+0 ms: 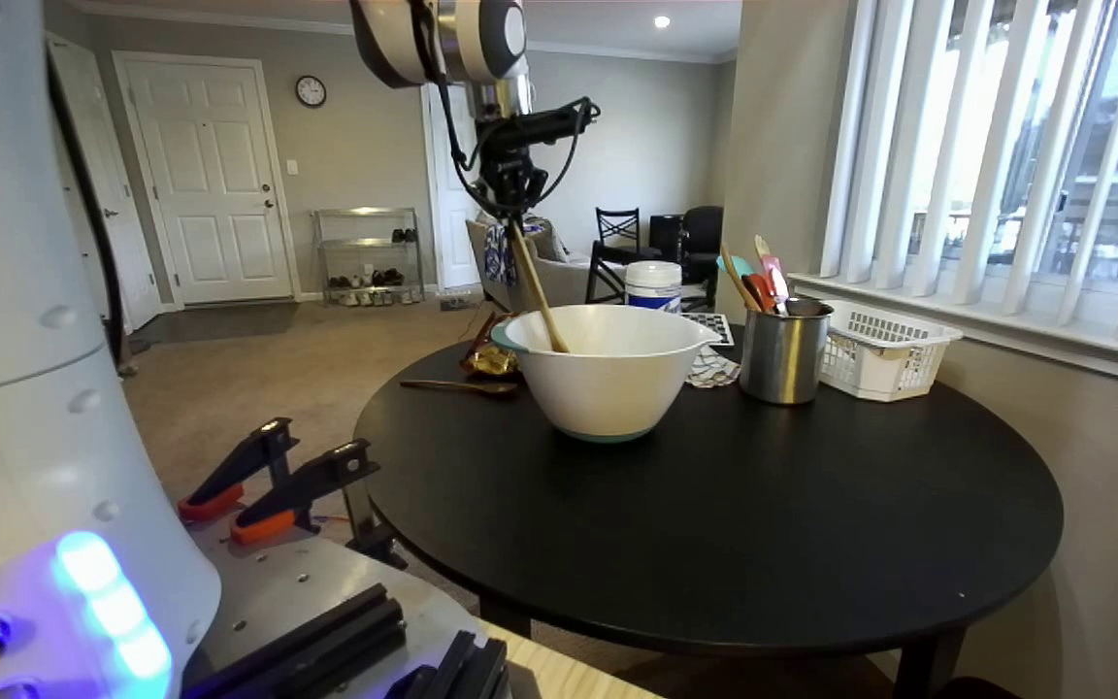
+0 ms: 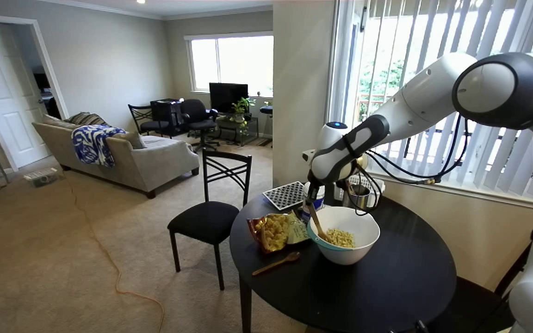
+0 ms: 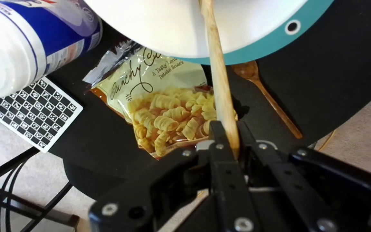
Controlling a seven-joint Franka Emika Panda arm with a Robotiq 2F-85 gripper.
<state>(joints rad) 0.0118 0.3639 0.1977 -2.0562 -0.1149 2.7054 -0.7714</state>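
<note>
My gripper (image 3: pixel 231 129) is shut on the handle end of a wooden spoon (image 3: pixel 219 74), above the table. It shows in both exterior views (image 1: pixel 514 209) (image 2: pixel 312 202). The spoon slants down into a white bowl (image 1: pixel 608 393) with a teal rim (image 3: pixel 269 48) and base. In an exterior view the spoon's lower end is among pale yellow pieces (image 2: pixel 340 237) in the bowl (image 2: pixel 347 256); its tip is hidden. A yellow snack bag (image 3: pixel 166 112) lies beside the bowl, below the gripper in the wrist view. A darker wooden spoon (image 3: pixel 277 108) lies flat on the table near the bag.
On the round black table (image 1: pixel 763 515) stand a metal canister of utensils (image 1: pixel 785 359), a white basket (image 1: pixel 889 354) and a white-and-blue tub (image 3: pixel 63 35). A patterned black-and-white board (image 2: pixel 286 195) lies at the table edge. A black chair (image 2: pixel 206 222) stands beside the table.
</note>
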